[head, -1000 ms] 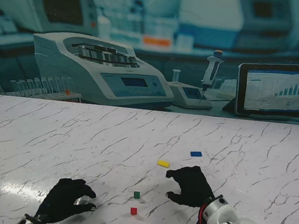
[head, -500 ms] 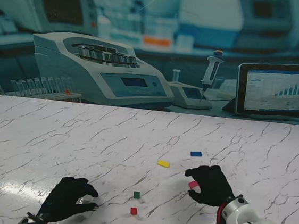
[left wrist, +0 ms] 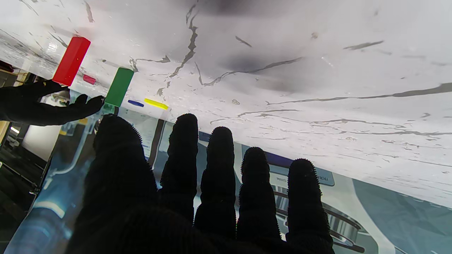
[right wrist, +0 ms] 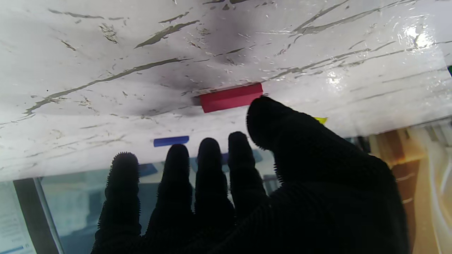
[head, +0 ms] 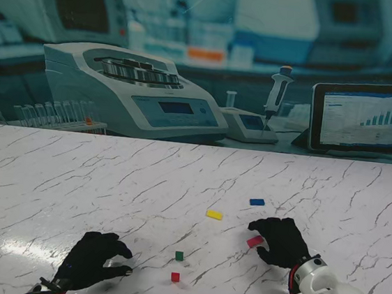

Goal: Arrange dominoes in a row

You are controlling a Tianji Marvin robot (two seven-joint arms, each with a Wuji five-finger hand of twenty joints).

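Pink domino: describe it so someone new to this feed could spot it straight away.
On the white marble table, look right of centre to the black-gloved right hand. The pink domino lies flat at that hand's fingertips. It is the only pink piece; the yellow domino and blue domino lie farther from me.

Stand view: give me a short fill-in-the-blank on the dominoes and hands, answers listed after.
1. The pink domino lies flat beside the ____ hand.
2. The red domino and the green domino stand ____.
3. The blue domino lies farther from me than the ____ domino.
4. The left hand holds ____.

Answers: right; upright; yellow; nothing
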